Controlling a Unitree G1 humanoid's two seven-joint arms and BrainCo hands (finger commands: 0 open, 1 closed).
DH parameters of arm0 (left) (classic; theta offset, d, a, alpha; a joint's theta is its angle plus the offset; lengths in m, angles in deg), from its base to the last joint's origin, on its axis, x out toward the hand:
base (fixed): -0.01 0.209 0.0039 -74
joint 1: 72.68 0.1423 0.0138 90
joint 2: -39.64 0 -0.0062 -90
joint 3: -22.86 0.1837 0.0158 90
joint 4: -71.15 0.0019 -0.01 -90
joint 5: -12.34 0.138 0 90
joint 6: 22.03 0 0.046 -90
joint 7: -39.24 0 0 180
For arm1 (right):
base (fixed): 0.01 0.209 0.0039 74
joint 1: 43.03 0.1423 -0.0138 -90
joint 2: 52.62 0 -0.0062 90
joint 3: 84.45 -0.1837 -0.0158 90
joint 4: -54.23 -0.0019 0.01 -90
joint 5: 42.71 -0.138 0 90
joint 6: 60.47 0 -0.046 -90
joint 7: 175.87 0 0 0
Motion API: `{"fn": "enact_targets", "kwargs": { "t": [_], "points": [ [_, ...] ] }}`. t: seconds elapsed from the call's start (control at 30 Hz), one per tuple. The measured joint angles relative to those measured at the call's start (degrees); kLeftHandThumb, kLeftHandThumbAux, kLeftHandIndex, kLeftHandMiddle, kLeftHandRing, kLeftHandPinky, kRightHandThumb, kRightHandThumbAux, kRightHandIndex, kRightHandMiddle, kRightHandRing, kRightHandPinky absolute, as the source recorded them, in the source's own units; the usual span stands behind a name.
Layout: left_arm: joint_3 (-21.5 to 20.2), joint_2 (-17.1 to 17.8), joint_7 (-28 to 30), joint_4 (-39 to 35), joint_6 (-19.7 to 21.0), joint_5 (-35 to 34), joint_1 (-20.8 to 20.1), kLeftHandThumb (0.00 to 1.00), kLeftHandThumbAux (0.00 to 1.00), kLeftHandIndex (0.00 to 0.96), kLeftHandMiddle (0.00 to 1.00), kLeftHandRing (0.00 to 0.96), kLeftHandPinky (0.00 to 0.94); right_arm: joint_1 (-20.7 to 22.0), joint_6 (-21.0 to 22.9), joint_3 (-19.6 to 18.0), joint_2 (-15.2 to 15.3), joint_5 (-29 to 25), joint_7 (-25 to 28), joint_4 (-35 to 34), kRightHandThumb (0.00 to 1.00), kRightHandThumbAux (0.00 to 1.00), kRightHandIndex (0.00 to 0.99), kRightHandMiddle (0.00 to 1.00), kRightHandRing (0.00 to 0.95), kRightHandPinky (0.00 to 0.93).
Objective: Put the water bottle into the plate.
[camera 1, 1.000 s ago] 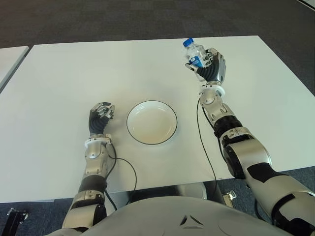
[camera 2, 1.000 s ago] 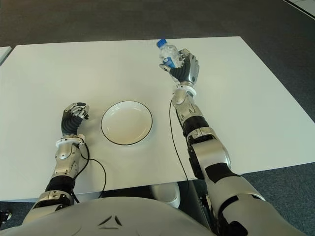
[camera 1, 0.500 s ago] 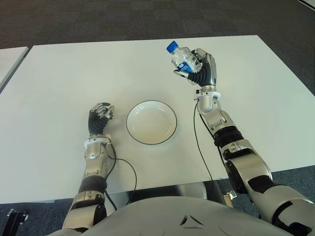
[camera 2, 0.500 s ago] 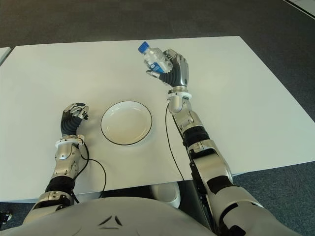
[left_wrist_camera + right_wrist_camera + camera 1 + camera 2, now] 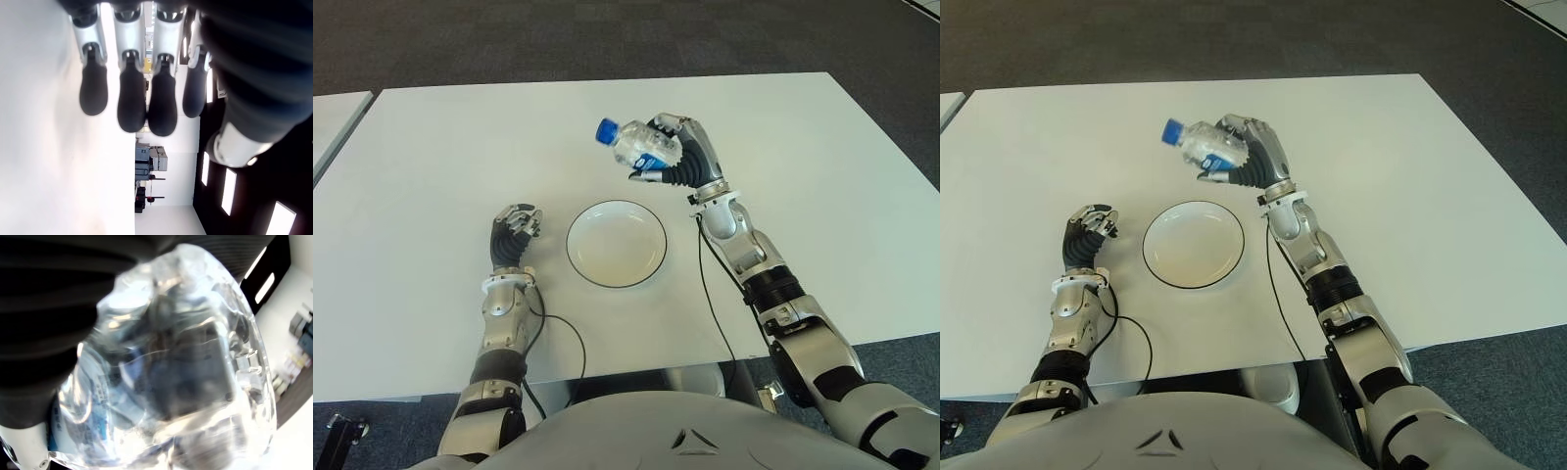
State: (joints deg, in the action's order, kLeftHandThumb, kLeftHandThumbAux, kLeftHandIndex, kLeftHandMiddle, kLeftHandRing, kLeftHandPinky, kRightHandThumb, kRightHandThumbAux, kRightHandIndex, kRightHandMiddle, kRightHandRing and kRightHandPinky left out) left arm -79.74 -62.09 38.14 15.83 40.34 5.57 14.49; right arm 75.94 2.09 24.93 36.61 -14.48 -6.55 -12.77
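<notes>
A clear water bottle [image 5: 636,145] with a blue cap is held in the air by my right hand [image 5: 677,157], whose fingers are shut around its body. The bottle is tilted almost flat, cap pointing left. It hangs above the table just beyond the far right rim of the white, dark-rimmed plate [image 5: 616,243]. The plate holds nothing. In the right wrist view the bottle [image 5: 171,382] fills the frame. My left hand [image 5: 514,235] shows left of the plate with its fingers curled and nothing in them.
The white table [image 5: 431,157] spreads wide around the plate. Its far edge meets dark carpet [image 5: 509,39]. A second white table's corner [image 5: 333,113] shows at the far left. A black cable [image 5: 715,304] runs along my right forearm.
My right hand has carried the bottle left and toward me, from the far right of the table to just beyond the plate, turning its cap further to the left. The left hand stayed still.
</notes>
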Motion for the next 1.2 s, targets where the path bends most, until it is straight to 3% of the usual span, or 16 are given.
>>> {"fn": "enact_targets", "kwargs": {
  "t": [0.2, 0.43, 0.93, 1.2],
  "points": [
    [0.0, 0.0, 0.0, -0.1, 0.3, 0.0, 0.0, 0.71, 0.71, 0.437, 0.679, 0.654, 0.63, -0.2, -3.0, 1.5, 2.2, -0.7, 8.1, -0.6, 0.709, 0.721, 0.439, 0.883, 0.867, 0.861],
    [0.0, 0.0, 0.0, -0.1, 0.2, 0.0, 0.1, 0.71, 0.709, 0.437, 0.677, 0.65, 0.623, -1.0, -6.7, 4.4, 2.5, 0.0, 12.2, 2.4, 0.709, 0.722, 0.44, 0.886, 0.865, 0.864],
    [0.0, -0.1, 0.0, -0.1, -0.1, 0.0, 0.2, 0.71, 0.709, 0.437, 0.673, 0.645, 0.619, -1.6, -10.4, 10.8, 0.1, 0.8, 22.0, 11.4, 0.706, 0.723, 0.439, 0.887, 0.856, 0.849],
    [-0.1, -0.3, 0.0, -0.8, 0.5, -0.1, 0.5, 0.71, 0.709, 0.436, 0.669, 0.643, 0.623, -2.4, -11.6, 11.9, -0.3, 0.7, 25.0, 12.6, 0.705, 0.725, 0.439, 0.878, 0.848, 0.847]
  ]
}}
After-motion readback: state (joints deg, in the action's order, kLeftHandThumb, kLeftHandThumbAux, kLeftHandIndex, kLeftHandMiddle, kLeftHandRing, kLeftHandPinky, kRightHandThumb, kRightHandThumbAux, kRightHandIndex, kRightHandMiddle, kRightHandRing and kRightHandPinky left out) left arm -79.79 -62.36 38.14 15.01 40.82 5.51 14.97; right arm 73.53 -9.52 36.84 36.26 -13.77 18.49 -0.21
